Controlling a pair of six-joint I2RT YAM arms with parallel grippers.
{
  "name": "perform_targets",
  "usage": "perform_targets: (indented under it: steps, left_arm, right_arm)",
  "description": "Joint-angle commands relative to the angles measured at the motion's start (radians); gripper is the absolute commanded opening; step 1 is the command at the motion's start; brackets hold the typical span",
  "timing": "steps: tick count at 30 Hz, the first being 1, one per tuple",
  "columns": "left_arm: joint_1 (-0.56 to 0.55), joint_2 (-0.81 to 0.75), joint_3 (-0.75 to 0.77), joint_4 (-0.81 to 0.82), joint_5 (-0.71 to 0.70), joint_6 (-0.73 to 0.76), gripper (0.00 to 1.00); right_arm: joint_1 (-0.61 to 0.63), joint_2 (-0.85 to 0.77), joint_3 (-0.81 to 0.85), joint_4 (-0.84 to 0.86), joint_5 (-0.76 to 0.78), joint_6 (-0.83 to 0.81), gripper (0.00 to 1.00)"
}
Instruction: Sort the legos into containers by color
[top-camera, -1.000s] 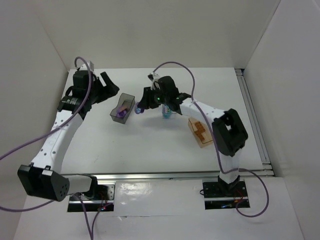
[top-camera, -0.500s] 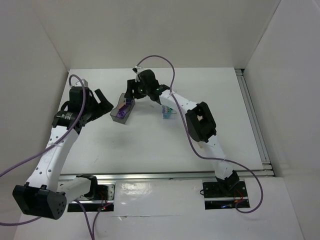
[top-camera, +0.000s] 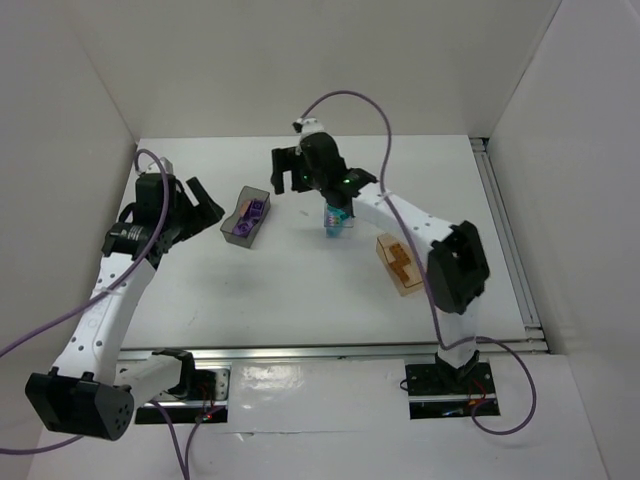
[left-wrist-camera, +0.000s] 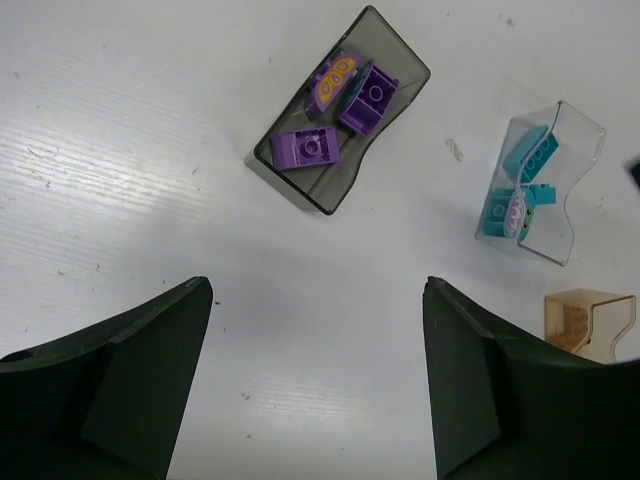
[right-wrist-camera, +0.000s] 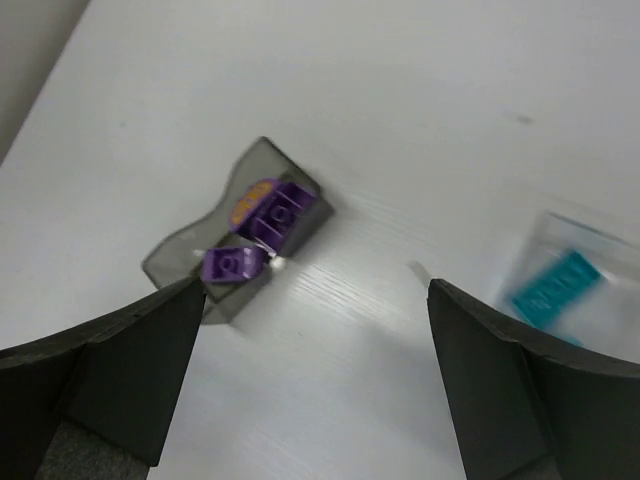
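The smoky grey bin (top-camera: 258, 228) holds purple legos (top-camera: 254, 209); in the left wrist view three of them (left-wrist-camera: 310, 148) lie in the grey bin (left-wrist-camera: 322, 188), one with an orange print. Teal legos (top-camera: 338, 215) stand in the clear bin (top-camera: 330, 232), and orange legos (top-camera: 400, 256) lie in the amber bin (top-camera: 386, 242). My right gripper (top-camera: 283, 172) hangs open and empty just behind and to the right of the grey bin (right-wrist-camera: 185, 255). My left gripper (top-camera: 207, 200) is open to the left of that bin, with nothing between its fingers.
White walls close off the table at the left, back and right. A metal rail (top-camera: 505, 230) runs along the right edge. Purple cables loop off both arms. The clear bin (left-wrist-camera: 572, 215) and amber bin (left-wrist-camera: 590, 320) sit to the right of the grey one.
My right gripper carried a purple lego over the grey bin, opened, and has drawn back to the bin's far right. The lego lies in the bin. The left arm shifted slightly nearer.
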Motion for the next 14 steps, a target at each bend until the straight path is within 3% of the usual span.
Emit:
perform_targets:
  steps: [1, 2, 6, 10, 14]
  left_arm:
    - [0.005, 0.010, 0.017, 0.031, -0.013, 0.021, 0.90]
    - [0.015, 0.010, 0.017, 0.031, -0.013, 0.021, 0.90]
    - [0.015, 0.010, 0.017, 0.062, 0.027, 0.032, 0.90]
    - [0.015, -0.009, 0.017, 0.100, 0.047, 0.041, 0.90]
    - [0.015, -0.018, 0.008, 0.123, 0.047, 0.050, 0.90]
  right_arm:
    - [0.003, -0.231, -0.177, -0.135, 0.407, 0.071, 1.00]
    - [0.003, -0.318, -0.282, -0.175, 0.555, 0.105, 1.00]
    - [-0.032, -0.503, -0.503, -0.376, 0.776, 0.300, 1.00]
    - [-0.063, -0.648, -0.651, -0.577, 0.841, 0.444, 1.00]
    - [-0.082, -0.789, -0.762, -0.543, 0.829, 0.444, 1.00]
